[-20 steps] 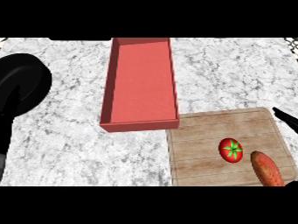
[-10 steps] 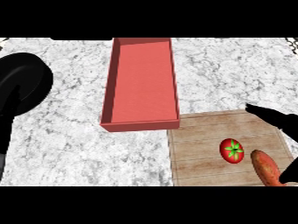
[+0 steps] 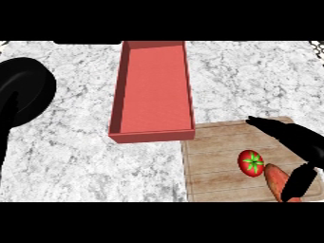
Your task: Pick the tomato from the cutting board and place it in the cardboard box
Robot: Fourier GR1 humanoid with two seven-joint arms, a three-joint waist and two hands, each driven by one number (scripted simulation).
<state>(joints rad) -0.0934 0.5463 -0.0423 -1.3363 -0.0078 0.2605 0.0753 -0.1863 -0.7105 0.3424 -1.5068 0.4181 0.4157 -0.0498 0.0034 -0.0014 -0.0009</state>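
The right robot hand (image 3: 306,148) hovered spread apart beside the tomato (image 3: 251,162), grasping nothing; closing carelessly might have nudged the neighbouring carrot (image 3: 276,181) or rolled the tomato off the cutting board (image 3: 214,161).

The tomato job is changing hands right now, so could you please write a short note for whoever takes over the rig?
Right hand: open, over the cutting board, fingers spread just to the right of the tomato, not touching it.
Left hand: at the view's left edge, holding nothing; its fingers are unclear.
Tomato: on the board, beside an orange vegetable.
Cardboard box: reddish, open-topped, nothing in it, just beyond the board's far-left corner.
Done: nothing yet.
Left: grasp the tomato, lift it, carry it to the box, release.
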